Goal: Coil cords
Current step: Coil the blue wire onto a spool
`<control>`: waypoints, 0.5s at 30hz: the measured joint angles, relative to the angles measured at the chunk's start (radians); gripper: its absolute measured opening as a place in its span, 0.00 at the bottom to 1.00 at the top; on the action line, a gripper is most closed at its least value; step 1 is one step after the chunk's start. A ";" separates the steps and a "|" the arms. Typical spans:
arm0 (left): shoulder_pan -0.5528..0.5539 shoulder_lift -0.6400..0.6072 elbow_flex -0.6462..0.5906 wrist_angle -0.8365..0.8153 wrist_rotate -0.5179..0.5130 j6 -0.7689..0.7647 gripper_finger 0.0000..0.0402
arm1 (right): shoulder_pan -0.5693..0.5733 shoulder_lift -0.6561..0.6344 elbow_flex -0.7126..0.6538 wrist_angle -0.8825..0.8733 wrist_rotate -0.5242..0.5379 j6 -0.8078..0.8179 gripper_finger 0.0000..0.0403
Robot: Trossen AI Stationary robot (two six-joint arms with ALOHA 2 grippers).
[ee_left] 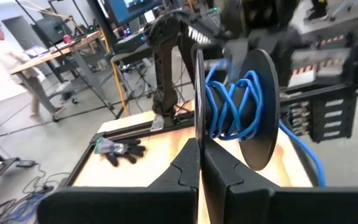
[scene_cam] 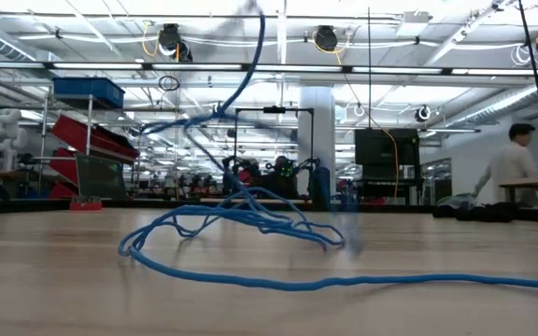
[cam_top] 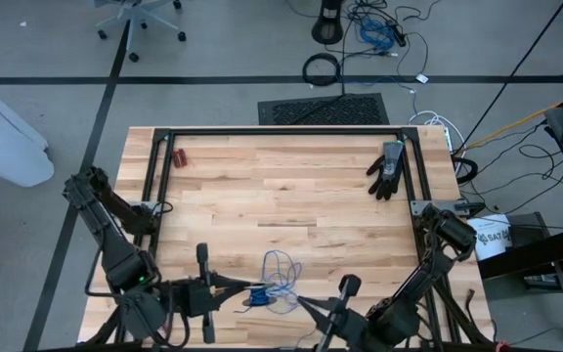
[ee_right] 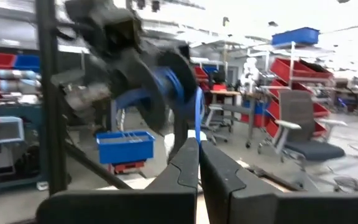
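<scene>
High view: both arms reach toward the near middle of the wooden desk; the left end effector and the right end effector meet from opposite sides at the thin blue cord, whose loose loops lie on the desk just beyond a small blue bundle between the two. A black glove lies near the far right corner, well apart, and a small red object near the far left corner. Low view: the blue cord lies in slack loops on the desk surface, one strand trailing off to the right and another rising steeply out of the picture; a person stands in the room behind. Left wrist view: the left end effector has its fingers pressed together, clenched on the edge of a thin black disc that forms one flange of a spool wound with blue cord; the glove lies beyond, and a person walks in the background. Right wrist view: the right end effector is likewise clenched, a strand of blue cord running up from between its fingers toward the blurred spool.
</scene>
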 joint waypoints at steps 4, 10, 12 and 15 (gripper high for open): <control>0.020 0.007 0.000 -0.007 -0.005 0.000 0.02 | 0.000 0.000 0.067 -0.108 -0.060 0.011 0.00; 0.048 0.014 0.001 -0.007 -0.010 0.000 0.02 | -0.004 0.000 0.176 -0.361 -0.111 0.138 0.00; 0.057 0.022 0.001 -0.006 -0.010 0.001 0.02 | -0.009 0.000 0.212 -0.430 -0.115 0.173 0.00; 0.069 0.030 0.001 -0.007 -0.010 0.004 0.02 | -0.018 0.000 0.257 -0.507 -0.116 0.199 0.00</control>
